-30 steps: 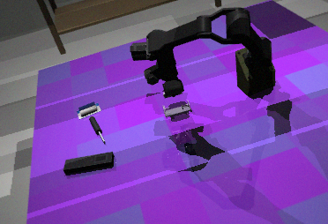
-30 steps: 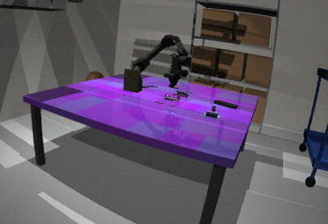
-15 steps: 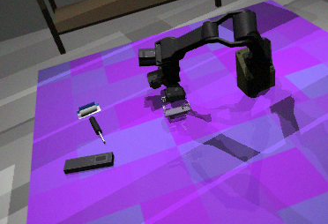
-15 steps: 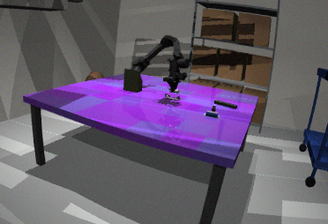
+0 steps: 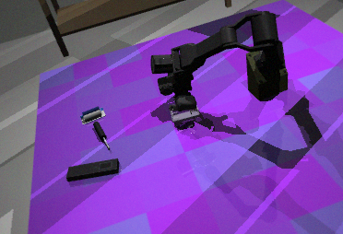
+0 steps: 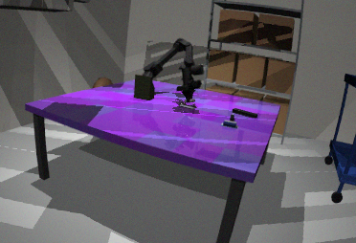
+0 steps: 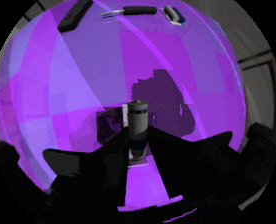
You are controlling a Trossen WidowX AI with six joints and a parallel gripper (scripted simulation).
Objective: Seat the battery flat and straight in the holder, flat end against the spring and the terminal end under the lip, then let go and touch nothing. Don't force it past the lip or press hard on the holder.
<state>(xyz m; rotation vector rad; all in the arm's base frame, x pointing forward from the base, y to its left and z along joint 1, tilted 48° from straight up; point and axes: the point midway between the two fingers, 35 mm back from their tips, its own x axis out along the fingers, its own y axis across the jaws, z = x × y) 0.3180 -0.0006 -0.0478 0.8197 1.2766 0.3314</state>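
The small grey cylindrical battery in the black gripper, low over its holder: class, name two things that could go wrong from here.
1. The grey cylindrical battery is clamped in the black parallel-jaw gripper and looks roughly level, but it may still enter the pale metal holder tilted rather than flat.
2. The gripper hides part of the holder in the top view, so the lip could be forced or the holder pressed hard.
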